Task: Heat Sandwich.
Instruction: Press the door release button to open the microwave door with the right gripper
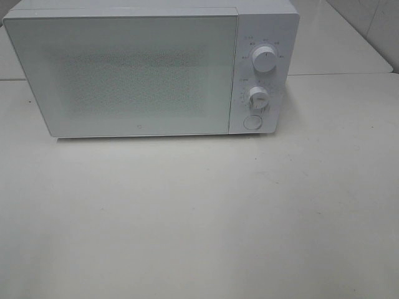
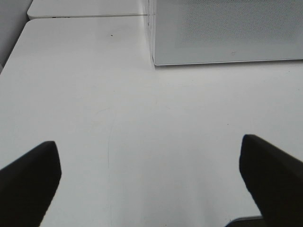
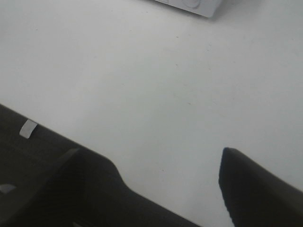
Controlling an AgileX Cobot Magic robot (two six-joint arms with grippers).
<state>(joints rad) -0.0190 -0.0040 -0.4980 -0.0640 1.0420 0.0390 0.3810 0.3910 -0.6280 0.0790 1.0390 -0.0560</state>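
Far across the white table (image 1: pixel 199 218) stands a white boxy microwave (image 1: pixel 124 68), door shut; the sandwich shows nowhere. My left hand (image 2: pixel 149 142) and right hand (image 3: pixel 151 151) gape wide, empty. I'd press the round door button (image 1: pixel 252 122) squarely.

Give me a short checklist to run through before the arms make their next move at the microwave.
1. Sandwich located: not ok, it appears in none of the views.
2. Microwave door open for loading: not ok, it is shut.
3. Left gripper open and empty: ok.
4. Right gripper open and empty: ok.
5. Round button under the knobs unobstructed: ok, nothing is in front of it.
6. Upper knob and lower knob settings: cannot tell, the markings are too small to read.
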